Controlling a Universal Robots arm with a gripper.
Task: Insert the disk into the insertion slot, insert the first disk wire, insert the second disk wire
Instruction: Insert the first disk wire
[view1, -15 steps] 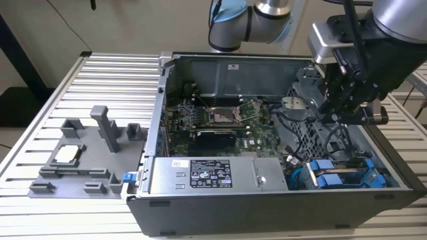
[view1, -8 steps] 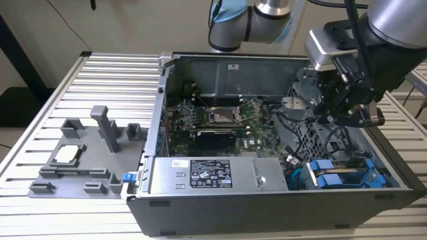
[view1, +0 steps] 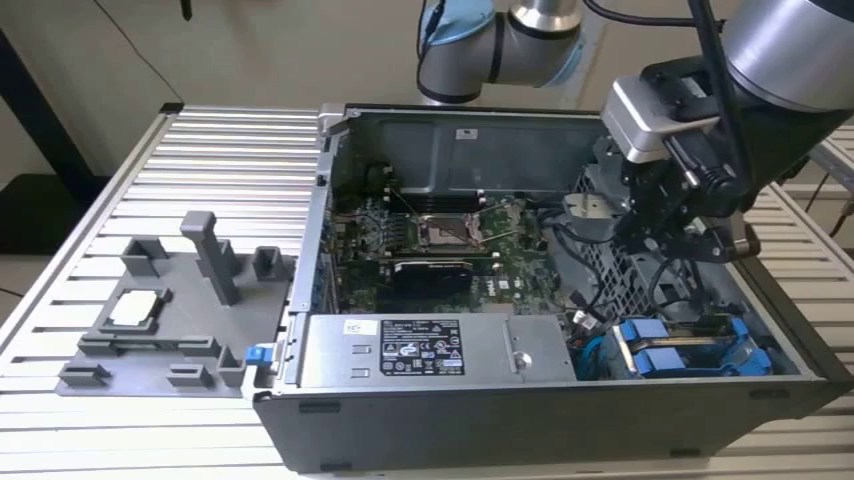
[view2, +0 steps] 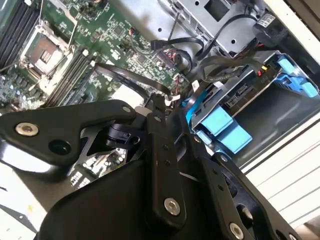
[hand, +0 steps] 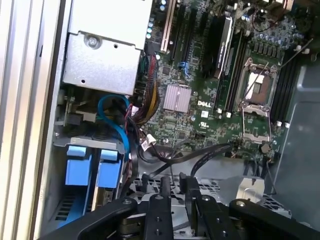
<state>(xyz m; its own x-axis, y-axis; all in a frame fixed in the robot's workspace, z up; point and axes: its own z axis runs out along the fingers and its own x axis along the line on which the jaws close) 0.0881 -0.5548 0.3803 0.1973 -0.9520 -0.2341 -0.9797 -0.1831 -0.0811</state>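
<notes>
Hanging inside the open computer case (view1: 534, 425), the gripper (view1: 687, 240) sat low over the grey perforated drive cage (view1: 601, 270), close to the case wall on the exterior view's right. Whether its jaws were open or closed could not be told. Black cables (hand: 200, 155) crossed just past its tip. The disk (hand: 79, 170) sat in the insertion slot (hand: 62, 212) at the case's corner, with a second blue carrier (hand: 108, 172) tight beside it. The power-supply box (view1: 420, 348) hemmed in that side, while the motherboard (view1: 441, 235) lay open beyond.
</notes>
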